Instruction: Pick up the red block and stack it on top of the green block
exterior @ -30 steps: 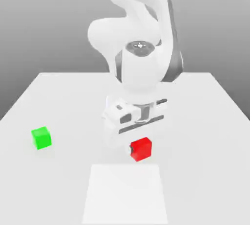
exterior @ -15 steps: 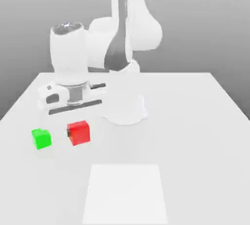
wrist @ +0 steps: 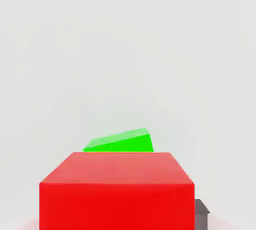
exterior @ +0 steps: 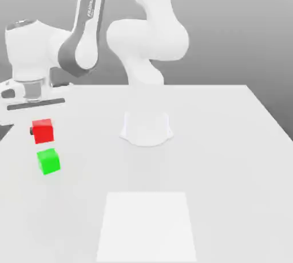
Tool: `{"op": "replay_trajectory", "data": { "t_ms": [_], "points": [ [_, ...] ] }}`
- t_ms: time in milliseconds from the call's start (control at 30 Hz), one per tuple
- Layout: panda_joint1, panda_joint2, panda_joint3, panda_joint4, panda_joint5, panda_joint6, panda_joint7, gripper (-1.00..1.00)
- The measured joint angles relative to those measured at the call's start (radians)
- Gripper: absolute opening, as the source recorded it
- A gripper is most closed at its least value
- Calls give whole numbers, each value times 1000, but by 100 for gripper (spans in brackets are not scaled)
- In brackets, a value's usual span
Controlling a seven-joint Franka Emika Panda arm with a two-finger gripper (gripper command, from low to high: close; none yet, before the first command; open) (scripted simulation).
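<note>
At the far left of the exterior view, the end effector [exterior: 41,132] hangs down from the white arm [exterior: 86,27]. It is pinching the red block [exterior: 43,131] between its fingers. A dark finger [exterior: 31,130] peeks out on the block's left side. The red block is up in the air, off the tabletop [exterior: 217,159].

Just under it sits the green block [exterior: 48,161], flat on the tabletop. The two blocks are not touching. A small gap shows between them. The red block is a little more to the exterior view's left than the green one.

Going right, the arm's round white base [exterior: 146,129] stands near the middle of the tabletop. In front of it lies a paler white square patch [exterior: 147,226], close to the near edge.

In the hand view, the red block [wrist: 117,191] is big and close. The green block [wrist: 122,141] pokes out past it, lower down on the tabletop [wrist: 128,49]. A bit of a grey finger [wrist: 201,213] shows beside the red block.
</note>
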Motion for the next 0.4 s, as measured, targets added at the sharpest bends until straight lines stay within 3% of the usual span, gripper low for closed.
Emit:
{"op": "replay_trajectory", "data": {
  "t_ms": [167,333,367,400],
  "points": [
    [55,90,-22,-1,126,80,-87,-100],
    [85,190,17,0,350,154,-244,-100],
    [81,204,29,1,386,162,-269,100],
    [81,204,29,1,386,162,-269,100]
  ]
}}
